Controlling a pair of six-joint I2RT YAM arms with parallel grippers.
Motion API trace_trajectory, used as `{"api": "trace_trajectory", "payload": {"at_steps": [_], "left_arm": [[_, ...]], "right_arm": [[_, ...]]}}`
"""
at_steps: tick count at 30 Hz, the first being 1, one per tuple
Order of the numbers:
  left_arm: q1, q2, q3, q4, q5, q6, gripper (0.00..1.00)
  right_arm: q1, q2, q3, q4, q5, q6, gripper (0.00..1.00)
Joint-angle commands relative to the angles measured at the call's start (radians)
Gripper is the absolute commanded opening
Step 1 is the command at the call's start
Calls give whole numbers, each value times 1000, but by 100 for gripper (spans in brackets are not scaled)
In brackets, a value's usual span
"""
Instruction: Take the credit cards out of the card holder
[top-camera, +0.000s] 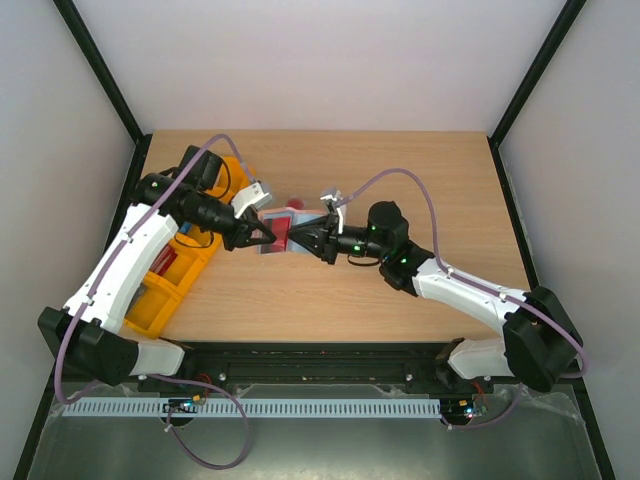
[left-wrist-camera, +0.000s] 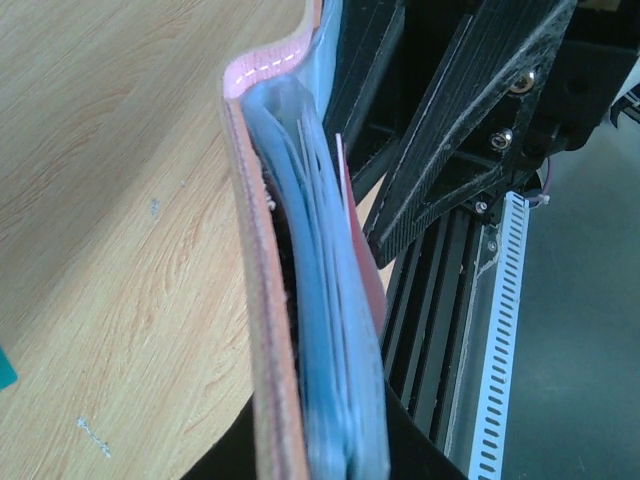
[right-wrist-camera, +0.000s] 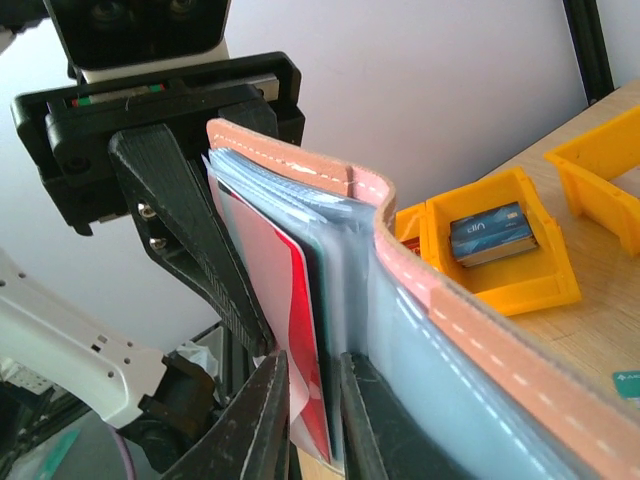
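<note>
The holder, clamped on one flap by the jaws of the left gripper, with the right gripper pinching a red card in its pockets.

A small dark blue box in an orange bin, at the right of the right wrist view, bore pale lettering too blurred to read; nothing else was legible.

Light wooden desk with visible grain, boxed in by plain white walls and black frame posts. Black rail along the near edge, white slotted strip below it, then a grey metal panel. Even, soft light.
</note>
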Motion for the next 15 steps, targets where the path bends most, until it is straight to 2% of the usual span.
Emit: {"api": "trace_trajectory", "payload": {"at_steps": [1,7,12,15], "left_arm": [[-10,-35,50,-68,162,69,2],[-7,-31,51,-77,188,86,2],[-7,-22,53,-98,253,124,2],[-7,-13,56,-106,293,138,2]], "right_arm": [[-18,-1,21,-105,61,-56,17],[-15,7,32,-107,59,-56,20],[5,26,53,-99,90,-70,18],[19,33,57,-64,50,-74,18]]}}
